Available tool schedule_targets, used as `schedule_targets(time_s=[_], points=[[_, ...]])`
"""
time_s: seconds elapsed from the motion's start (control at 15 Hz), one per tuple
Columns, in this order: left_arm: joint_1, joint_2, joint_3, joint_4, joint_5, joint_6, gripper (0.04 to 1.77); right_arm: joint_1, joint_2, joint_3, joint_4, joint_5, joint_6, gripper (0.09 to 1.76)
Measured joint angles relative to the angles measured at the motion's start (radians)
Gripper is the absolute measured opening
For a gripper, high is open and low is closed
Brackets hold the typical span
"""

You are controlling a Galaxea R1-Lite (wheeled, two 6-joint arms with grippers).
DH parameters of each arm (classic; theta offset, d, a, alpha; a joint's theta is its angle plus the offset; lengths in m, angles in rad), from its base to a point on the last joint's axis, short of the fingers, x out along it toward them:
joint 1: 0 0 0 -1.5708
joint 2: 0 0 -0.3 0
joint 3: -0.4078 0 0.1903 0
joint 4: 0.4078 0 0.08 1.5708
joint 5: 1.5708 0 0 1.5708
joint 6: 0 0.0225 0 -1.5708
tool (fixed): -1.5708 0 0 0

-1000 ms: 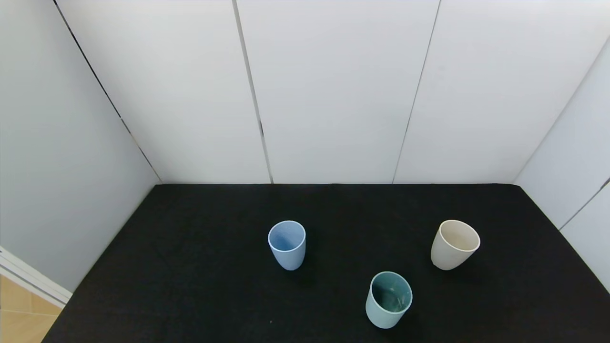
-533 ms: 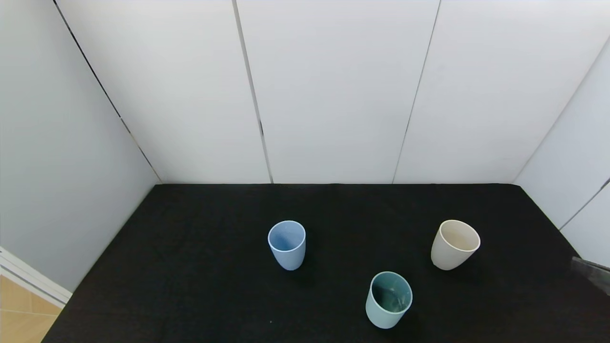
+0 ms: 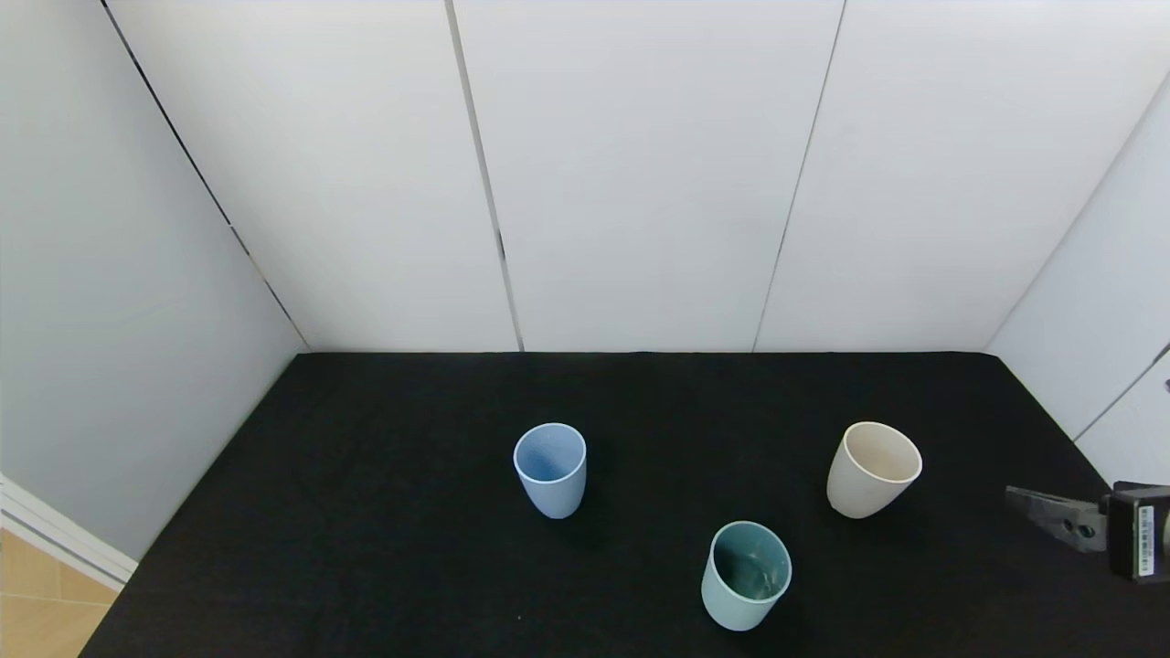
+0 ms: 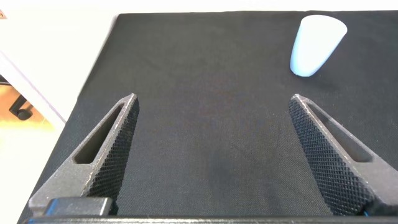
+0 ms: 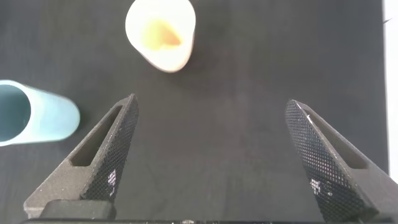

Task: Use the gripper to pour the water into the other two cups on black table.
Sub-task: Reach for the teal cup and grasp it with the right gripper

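Standing upright on the black table (image 3: 384,512), the teal cup (image 3: 745,576) holds faintly glinting water (image 3: 754,578), nearest the robot, with the light blue cup (image 3: 550,469) farther back to its left and the cream cup (image 3: 872,468) to its right. The right gripper (image 3: 1051,516) reaches in level from the right edge, fingers spread wide, empty. Only the wrist view shows the left gripper (image 4: 214,162), splayed open above bare cloth.

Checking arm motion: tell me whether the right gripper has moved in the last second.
Yes. The right gripper has come into the head view from the right edge, heading left toward the cream cup, which has stayed put.
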Motion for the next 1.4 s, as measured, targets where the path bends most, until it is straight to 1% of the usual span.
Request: schedule_targets(time_s=[0.47, 0.73, 0.87, 1.07, 1.2, 1.4], points=[[0.0, 0.0, 0.0, 0.0, 0.0, 0.0, 1.72, 0.047, 0.029, 0.021, -0.002, -0.001, -0.001, 1.71], [0.0, 0.0, 0.0, 0.0, 0.0, 0.0, 1.72, 0.055, 0.029, 0.029, -0.001, -0.001, -0.002, 1.71], [0.0, 0.0, 0.0, 0.0, 0.0, 0.0, 1.72, 0.067, 0.027, 0.051, -0.004, -0.001, -0.003, 1.71], [0.0, 0.0, 0.0, 0.0, 0.0, 0.0, 1.72, 0.134, 0.015, 0.103, -0.03, -0.003, -0.003, 1.71], [0.0, 0.0, 0.0, 0.0, 0.0, 0.0, 1.72, 0.199, 0.013, 0.132, -0.059, -0.005, -0.003, 1.71], [0.0, 0.0, 0.0, 0.0, 0.0, 0.0, 1.72, 0.296, 0.016, 0.163, -0.067, -0.007, -0.006, 1.71]])
